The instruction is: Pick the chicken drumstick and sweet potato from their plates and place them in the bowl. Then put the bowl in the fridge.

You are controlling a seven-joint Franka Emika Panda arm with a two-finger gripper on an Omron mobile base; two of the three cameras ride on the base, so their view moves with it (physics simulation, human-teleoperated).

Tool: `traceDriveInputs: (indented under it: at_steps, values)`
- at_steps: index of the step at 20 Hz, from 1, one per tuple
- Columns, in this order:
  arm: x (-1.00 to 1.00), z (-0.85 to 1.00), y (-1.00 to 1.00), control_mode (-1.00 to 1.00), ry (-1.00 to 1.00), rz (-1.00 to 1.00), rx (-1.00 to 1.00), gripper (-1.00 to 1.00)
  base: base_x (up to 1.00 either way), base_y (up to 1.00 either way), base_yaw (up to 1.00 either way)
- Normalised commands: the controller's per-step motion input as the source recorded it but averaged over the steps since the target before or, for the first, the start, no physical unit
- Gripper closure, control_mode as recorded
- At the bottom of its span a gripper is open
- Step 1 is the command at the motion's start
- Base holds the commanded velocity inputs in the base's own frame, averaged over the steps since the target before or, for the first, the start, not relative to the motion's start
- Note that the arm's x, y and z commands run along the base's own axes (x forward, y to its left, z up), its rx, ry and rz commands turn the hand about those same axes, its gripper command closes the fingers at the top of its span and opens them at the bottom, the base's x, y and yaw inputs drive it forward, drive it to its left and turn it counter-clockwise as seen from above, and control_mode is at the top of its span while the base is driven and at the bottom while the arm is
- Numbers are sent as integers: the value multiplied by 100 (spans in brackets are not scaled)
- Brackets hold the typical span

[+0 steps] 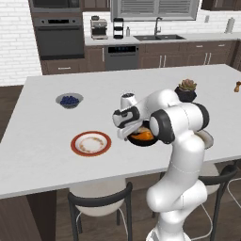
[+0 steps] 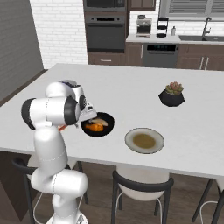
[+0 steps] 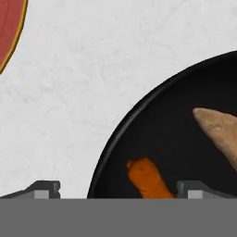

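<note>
End effector released, fingers wide, straddling near-left rim of black bowl. Chicken drumstick and sweet potato inside. Rim grasp likely next.

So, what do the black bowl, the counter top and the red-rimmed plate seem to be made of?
The bowl looks like glazed ceramic or glossy plastic: deep black, with a thin bright sheen along its rim. The counter top looks like polished white stone, perhaps marble or quartz: faint grey veins, smooth and matte. The red-rimmed plate looks like glazed ceramic: a flat orange-red band around a white centre. Everything is rendered, so these are guesses.
</note>
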Motion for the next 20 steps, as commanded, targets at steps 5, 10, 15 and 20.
traceDriveInputs:
  at_steps: [5,10,15,20]
  values:
    - [0,-25,0,-100,-4,-3,0,100,0,0,0]
    - [0,-18,0,-100,-2,-3,0,100,0,0,0]
    - [0,-16,-1,-100,-2,0,0,100,0,0,0]
    - [-13,-6,5,-100,-1,0,2,100,0,0,0]
